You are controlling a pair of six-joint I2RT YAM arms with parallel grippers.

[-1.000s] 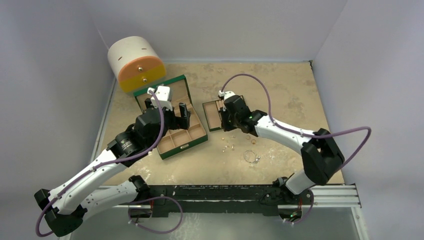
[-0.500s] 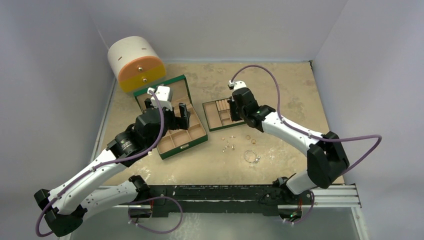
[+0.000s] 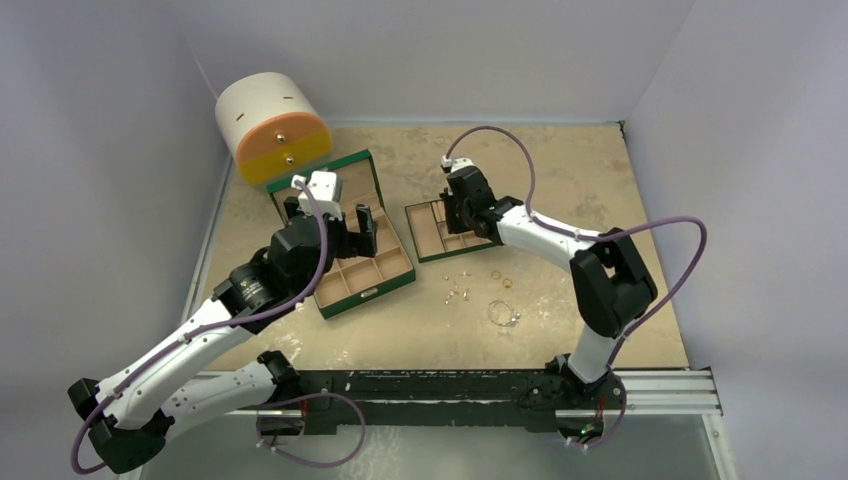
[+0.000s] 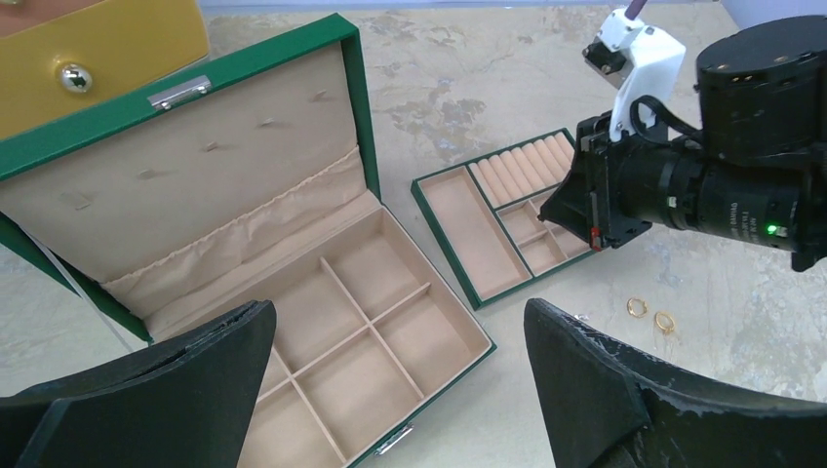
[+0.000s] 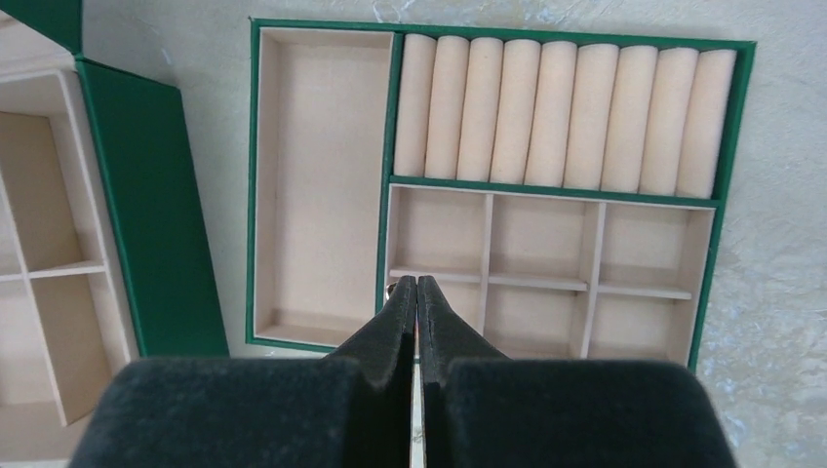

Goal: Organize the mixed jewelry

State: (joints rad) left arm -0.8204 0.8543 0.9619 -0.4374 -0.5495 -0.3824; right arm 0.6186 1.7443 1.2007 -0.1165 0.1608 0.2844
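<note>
Currently my right gripper hangs above the green insert tray, poised over a small compartment beside its long one, jaws pressed together. My left gripper hovers off the tray's left side, jaws wide apart. Two gold rings, a few small earrings and the silvery wire hoop lie on the tabletop on the tray's near side, the hoop farthest from it.

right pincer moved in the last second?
Yes. Top view: the right pincer shifted toward the far wall, from the middle of the insert tray's near edge to over its compartments.
</note>
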